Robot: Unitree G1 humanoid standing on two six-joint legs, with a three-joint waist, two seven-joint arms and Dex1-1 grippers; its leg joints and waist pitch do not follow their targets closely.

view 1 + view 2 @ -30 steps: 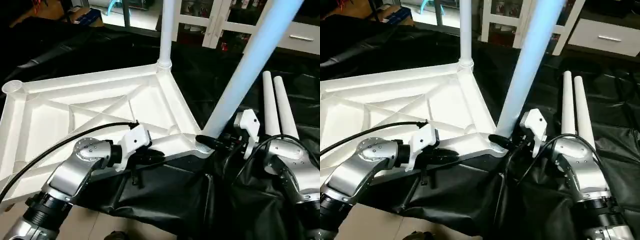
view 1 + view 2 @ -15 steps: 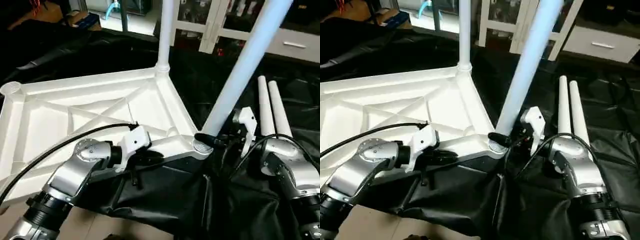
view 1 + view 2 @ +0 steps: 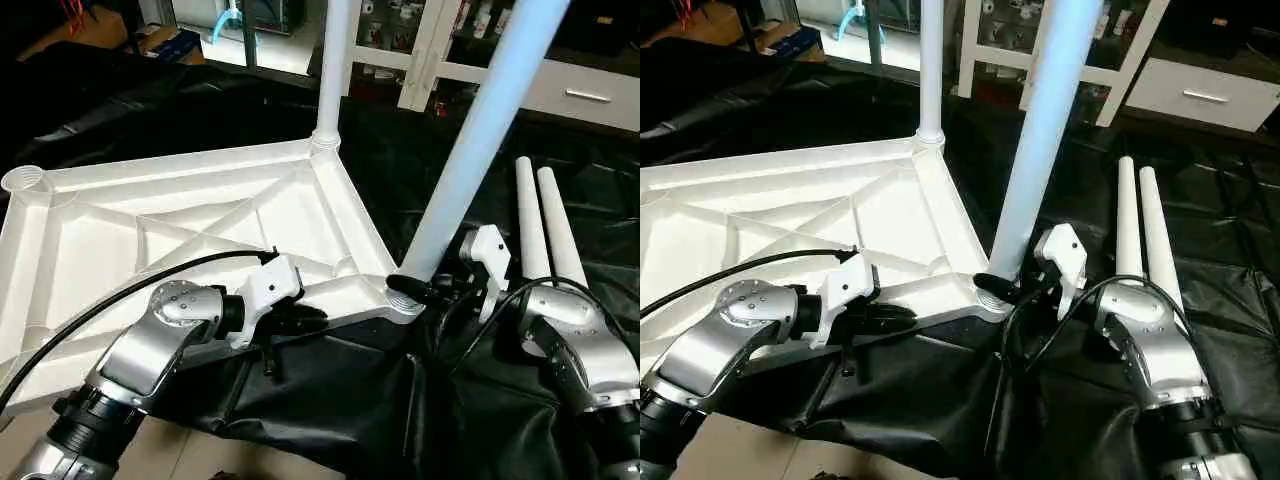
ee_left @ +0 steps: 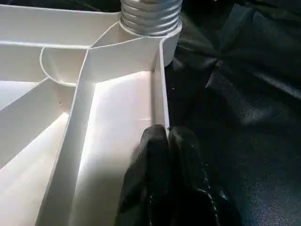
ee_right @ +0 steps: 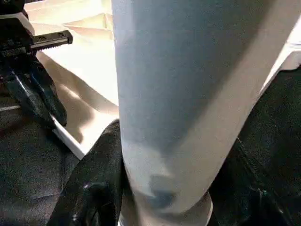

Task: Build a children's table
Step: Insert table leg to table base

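An upturned white plastic ribbed tabletop (image 3: 180,215) lay on the black-draped work table (image 3: 330,390). The left gripper (image 4: 162,141) pinched its rim; the right gripper (image 3: 425,290) clasped a white tube leg (image 3: 470,150) in the corner socket (image 3: 400,297).

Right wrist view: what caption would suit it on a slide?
Right end effector closed around a white leg at the tabletop corner, while the left end effector pinches the rim.
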